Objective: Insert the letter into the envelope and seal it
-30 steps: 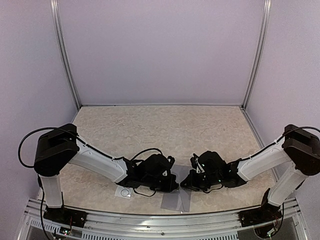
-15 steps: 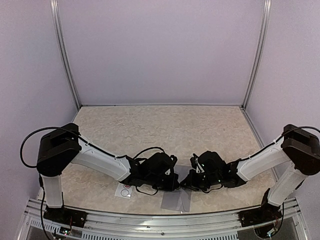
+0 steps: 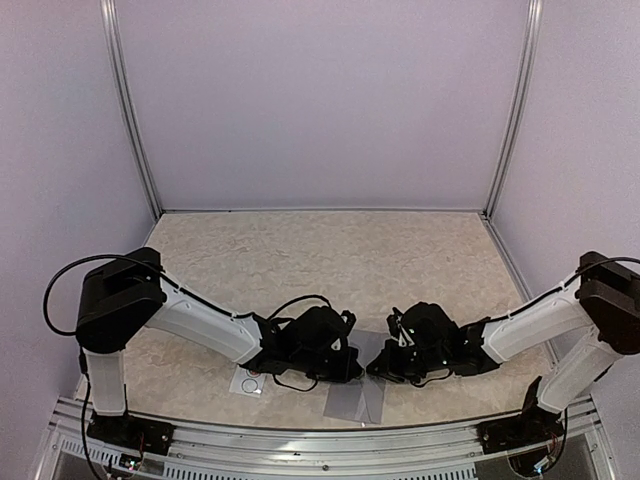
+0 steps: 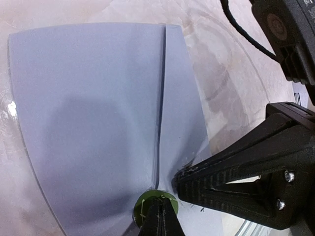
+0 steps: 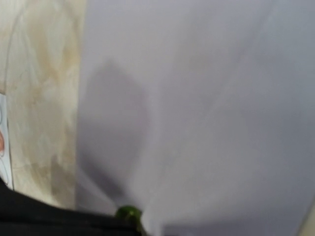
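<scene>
The grey envelope (image 3: pixel 355 402) lies flat at the table's near edge, flap folded down (image 4: pixel 98 123). A small green round sticker (image 4: pixel 147 200) sits on it where the flap edges meet. My left gripper (image 4: pixel 158 212) is shut, its tips pressing down on that sticker. My right gripper (image 4: pixel 181 180) is also shut, coming in from the right with its tip touching the envelope beside the sticker. In the right wrist view the blurred envelope (image 5: pixel 197 98) fills the frame, with the green sticker (image 5: pixel 129 213) at the bottom. The letter is hidden.
A small white sticker card (image 3: pixel 247 383) lies left of the envelope, beneath the left arm. The aluminium rail (image 3: pixel 320 440) runs along the near edge just below the envelope. Purple walls enclose the beige table (image 3: pixel 320 250).
Both grippers have shifted slightly to the right over the envelope, staying low and shut. The envelope has slid slightly to the right.
</scene>
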`<state>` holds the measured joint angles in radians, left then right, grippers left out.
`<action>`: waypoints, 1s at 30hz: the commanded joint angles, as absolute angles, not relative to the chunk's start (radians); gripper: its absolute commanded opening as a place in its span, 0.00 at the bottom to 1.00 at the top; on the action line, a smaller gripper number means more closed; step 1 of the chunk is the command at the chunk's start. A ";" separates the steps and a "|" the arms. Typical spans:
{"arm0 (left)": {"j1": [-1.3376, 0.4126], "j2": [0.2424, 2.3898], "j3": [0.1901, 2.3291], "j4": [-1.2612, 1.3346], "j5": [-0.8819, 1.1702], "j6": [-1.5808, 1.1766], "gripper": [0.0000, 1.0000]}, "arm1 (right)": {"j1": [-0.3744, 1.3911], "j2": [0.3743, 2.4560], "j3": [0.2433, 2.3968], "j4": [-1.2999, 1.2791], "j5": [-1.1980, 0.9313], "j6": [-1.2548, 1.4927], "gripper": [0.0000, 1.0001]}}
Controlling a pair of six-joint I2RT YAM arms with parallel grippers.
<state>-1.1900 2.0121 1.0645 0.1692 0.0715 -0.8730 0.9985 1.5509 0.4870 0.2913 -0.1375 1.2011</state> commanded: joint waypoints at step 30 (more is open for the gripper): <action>-1.197 2.063 0.994 0.036 0.063 -0.881 0.00 | 1.012 1.610 0.509 0.302 -0.182 1.162 0.00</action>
<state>-1.1900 2.0113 1.0473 0.1993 0.0711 -0.8864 1.0008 1.5730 0.5003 0.3000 -0.1658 1.1500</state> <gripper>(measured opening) 0.002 0.003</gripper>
